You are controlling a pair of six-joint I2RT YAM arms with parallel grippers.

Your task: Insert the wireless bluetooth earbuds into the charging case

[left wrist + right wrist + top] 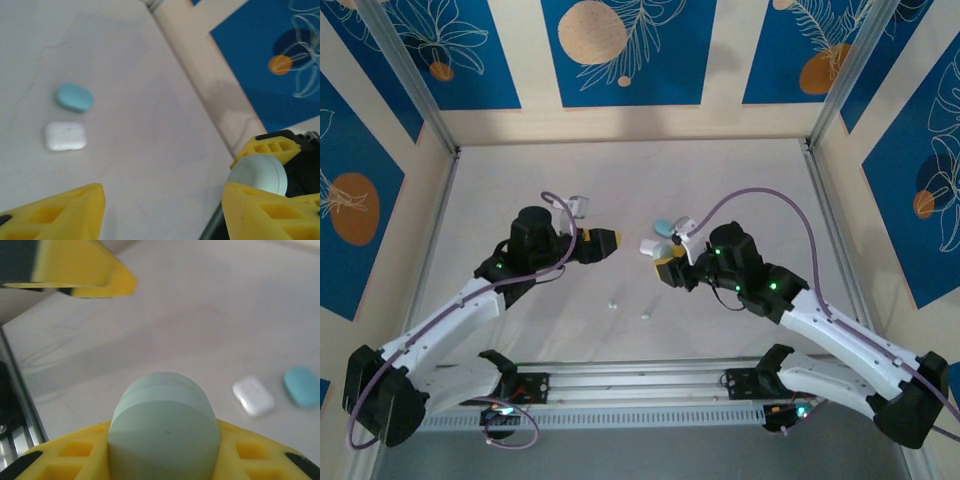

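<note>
My right fingers (pixel 670 268) clench the pale green case (pixel 164 425), my left fingers (pixel 605 241) hang released, two white earbuds (pixel 612 303) lie on the counter (pixel 720 180) between my arms, and that rounded case could slip

Top view high, looking down; wrist views low, close, sharing white case (pixel 65 136).

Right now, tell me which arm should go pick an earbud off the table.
Left. The left gripper is open and empty, and a loose earbud lies on the table nearer its arm. The right gripper is shut on the pale green case, so it is probably best kept as the holder.
</note>
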